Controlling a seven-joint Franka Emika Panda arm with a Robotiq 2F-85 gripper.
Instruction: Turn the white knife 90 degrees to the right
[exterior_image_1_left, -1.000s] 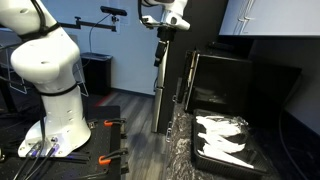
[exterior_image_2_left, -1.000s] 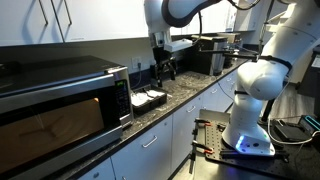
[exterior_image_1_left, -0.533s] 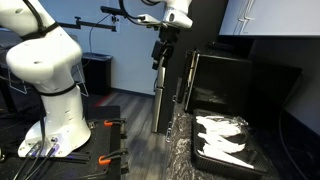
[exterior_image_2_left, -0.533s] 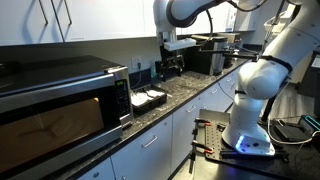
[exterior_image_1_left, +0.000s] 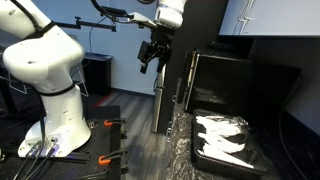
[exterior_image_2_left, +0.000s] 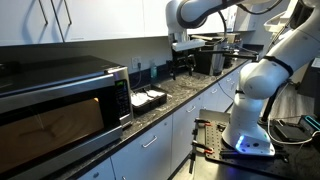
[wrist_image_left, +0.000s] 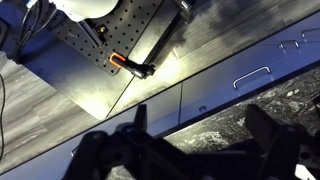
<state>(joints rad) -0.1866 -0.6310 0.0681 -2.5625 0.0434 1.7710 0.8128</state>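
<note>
The white knife (exterior_image_1_left: 232, 153) is plain white and lies flat in the black tray. Its long axis runs roughly from 10 to 4 o'clock, but I cannot tell which end is the blade. Other white pieces (exterior_image_1_left: 222, 125) lie just beside it at 12 o'clock. The gripper (exterior_image_1_left: 150, 60) hangs well apart at 10 o'clock, fingers spread, empty.

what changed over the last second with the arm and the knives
The gripper swung sideways off its spot near the counter and tilted: leftward in an exterior view, rightward in an exterior view. It took hold of nothing and let nothing go; its jaws stand open and empty. The white knives and the microwave stayed as they were.
</note>
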